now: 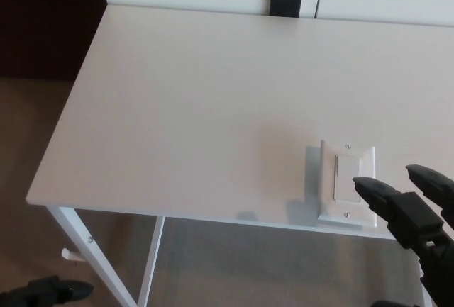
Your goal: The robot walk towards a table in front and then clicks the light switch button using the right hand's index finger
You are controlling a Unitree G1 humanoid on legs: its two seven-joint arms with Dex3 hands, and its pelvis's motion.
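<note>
White light switch [347, 183] lies flat near the table's [184, 108] front edge.

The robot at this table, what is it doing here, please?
A humanoid robot stands at a white table and has lifted its right hand from a light switch lying near the table's front edge. Its right hand is above the switch's lower right corner, fingers apart, no fingertip touching the rocker. The left hand hangs low beside the table leg, holding nothing visible.
</note>
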